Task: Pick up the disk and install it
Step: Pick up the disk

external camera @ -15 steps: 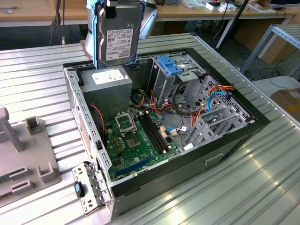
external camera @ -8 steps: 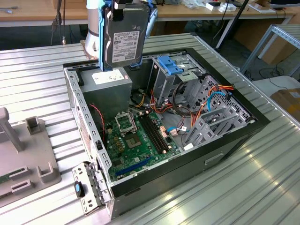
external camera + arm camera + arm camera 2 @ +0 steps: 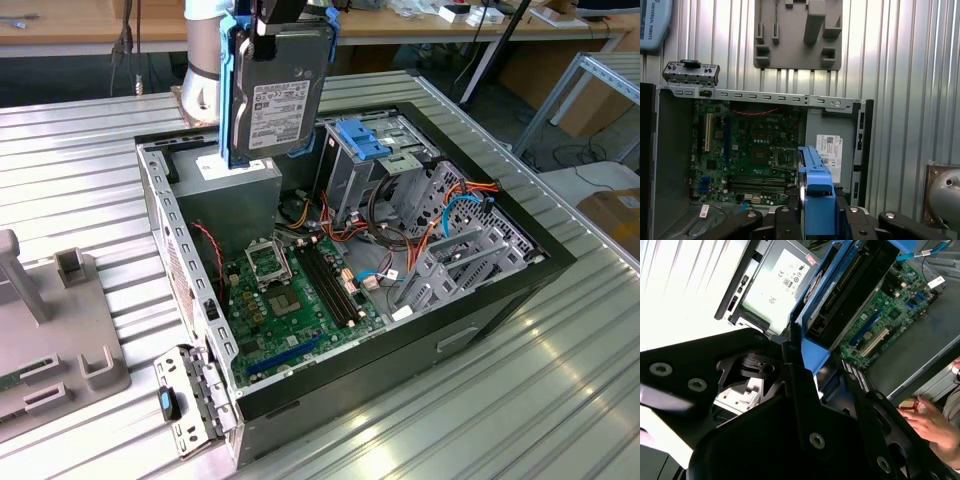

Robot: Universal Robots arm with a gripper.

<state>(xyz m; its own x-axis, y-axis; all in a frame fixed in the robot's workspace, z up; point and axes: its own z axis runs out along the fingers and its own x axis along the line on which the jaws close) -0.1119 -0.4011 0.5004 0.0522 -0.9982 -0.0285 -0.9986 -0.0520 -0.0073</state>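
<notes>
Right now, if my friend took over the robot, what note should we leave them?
Gripper: shut on the disk, a flat dark grey metal drive with a white label in a bright blue plastic bracket.
Disk: held upright in the air, above the grey metal power-supply box inside the open black computer case.
Done: disk picked up.
Left: it is not yet installed in the case.
Mind: a person's hand is near the case's edge.
</notes>
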